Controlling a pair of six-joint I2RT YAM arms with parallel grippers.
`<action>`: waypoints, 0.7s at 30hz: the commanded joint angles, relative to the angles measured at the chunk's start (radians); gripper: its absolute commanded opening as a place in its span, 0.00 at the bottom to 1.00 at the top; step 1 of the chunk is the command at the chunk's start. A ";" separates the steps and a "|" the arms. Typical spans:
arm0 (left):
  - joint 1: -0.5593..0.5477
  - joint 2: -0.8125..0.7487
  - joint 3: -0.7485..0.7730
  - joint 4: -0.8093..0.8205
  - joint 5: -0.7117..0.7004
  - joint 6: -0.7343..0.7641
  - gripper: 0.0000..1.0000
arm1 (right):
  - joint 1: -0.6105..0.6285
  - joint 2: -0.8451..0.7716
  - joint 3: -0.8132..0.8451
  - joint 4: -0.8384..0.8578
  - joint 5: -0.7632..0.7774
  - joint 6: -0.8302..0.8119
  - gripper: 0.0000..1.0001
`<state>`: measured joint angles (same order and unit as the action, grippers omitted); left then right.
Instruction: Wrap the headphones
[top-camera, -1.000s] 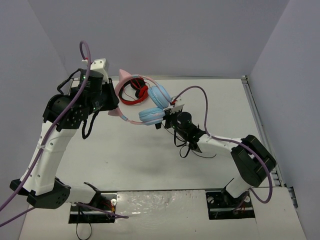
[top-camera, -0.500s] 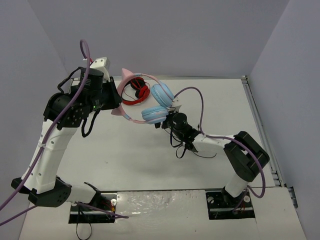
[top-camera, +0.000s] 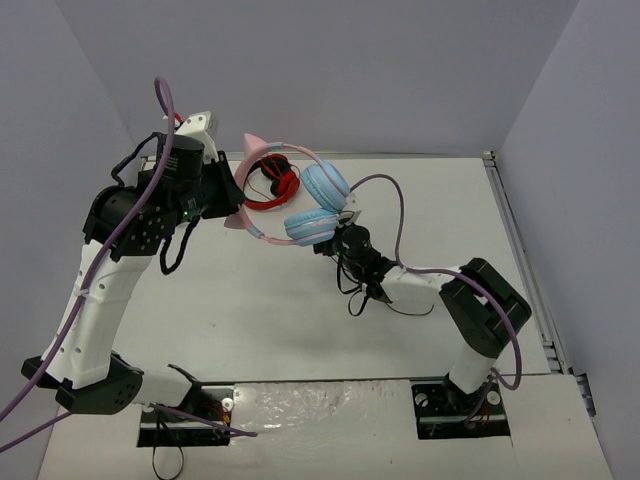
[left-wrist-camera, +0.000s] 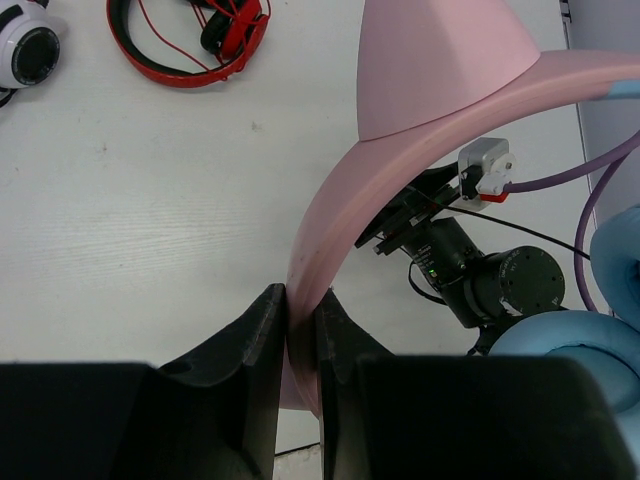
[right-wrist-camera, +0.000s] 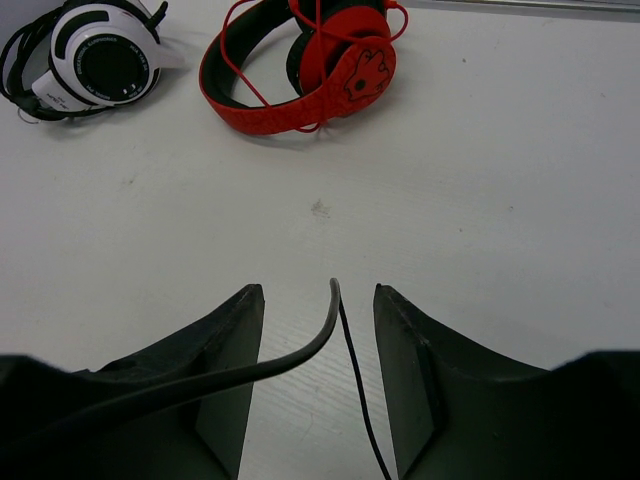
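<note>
The headphones (top-camera: 305, 205) have a pink cat-eared headband (left-wrist-camera: 400, 170) and light blue ear cups (top-camera: 325, 185), and they are held up above the table. My left gripper (top-camera: 236, 207) is shut on the headband, pinched between the fingers in the left wrist view (left-wrist-camera: 300, 320). My right gripper (top-camera: 330, 240) sits just below the lower blue cup. Its jaws stand open (right-wrist-camera: 318, 292). The thin black cable (right-wrist-camera: 335, 300) arches up between the fingers without being clamped. More cable (top-camera: 360, 295) lies looped on the table under the right arm.
Red-and-black headphones (top-camera: 270, 186) lie at the back of the table behind the held ones, also in the right wrist view (right-wrist-camera: 300, 70). Black-and-white headphones (right-wrist-camera: 90, 60) lie to their left. Grey walls close the left, back and right.
The right gripper has moved left and closer under the lower blue cup. The left gripper has shifted the headphones slightly right and up.
</note>
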<state>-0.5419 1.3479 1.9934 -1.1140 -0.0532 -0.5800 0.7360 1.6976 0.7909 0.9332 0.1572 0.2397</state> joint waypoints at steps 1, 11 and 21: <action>0.011 -0.043 0.029 0.113 0.010 -0.042 0.00 | 0.013 -0.087 0.014 0.112 0.068 -0.010 0.44; 0.019 -0.064 -0.029 0.140 0.023 -0.058 0.00 | 0.014 -0.139 0.016 0.110 0.121 -0.045 0.39; 0.030 -0.073 -0.029 0.148 0.023 -0.058 0.00 | 0.016 -0.175 -0.017 0.091 0.121 -0.037 0.22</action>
<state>-0.5269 1.3235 1.9312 -1.0870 -0.0486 -0.6025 0.7414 1.6068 0.7763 0.9458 0.2481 0.2066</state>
